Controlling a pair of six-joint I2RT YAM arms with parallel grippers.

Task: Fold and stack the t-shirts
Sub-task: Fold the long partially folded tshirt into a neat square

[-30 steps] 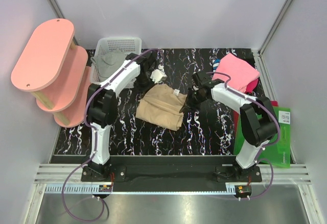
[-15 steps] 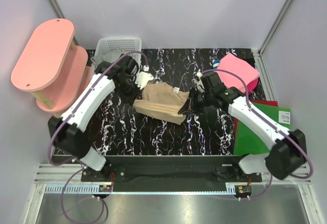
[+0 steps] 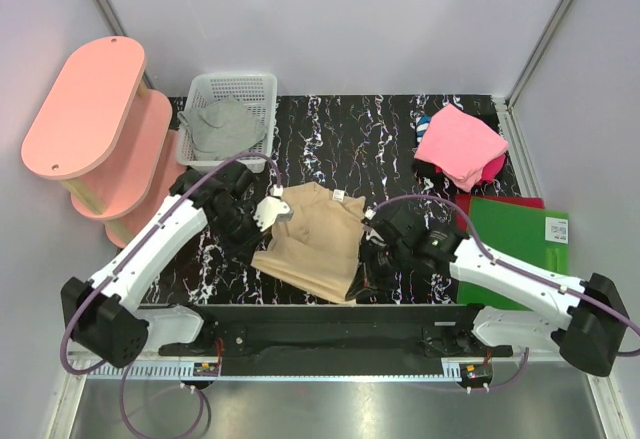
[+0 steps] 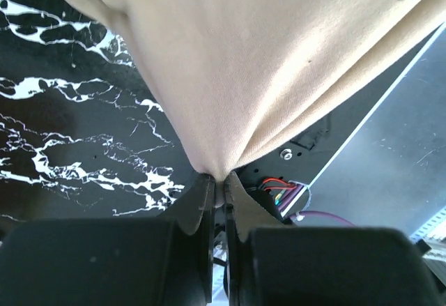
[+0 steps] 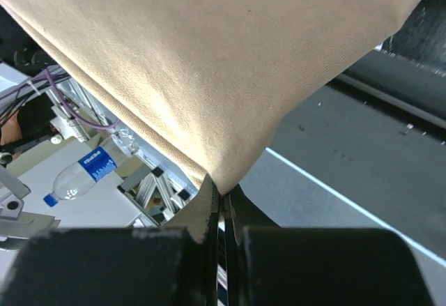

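Left fingers (image 4: 195,212) and right fingers (image 5: 198,217) pinch tan t-shirt (image 3: 315,241).

left fingers (image 4: 201,212) pinched shut, right fingers (image 5: 208,215) too

Several t-shirts (image 3: 310,244) (image 3: 222,127) (image 3: 460,144), one basket (image 3: 235,85), one green sheet (image 3: 512,223).

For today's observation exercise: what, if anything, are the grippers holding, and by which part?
Both hold the tan t-shirt: left gripper pinches its left edge, right gripper its right edge.
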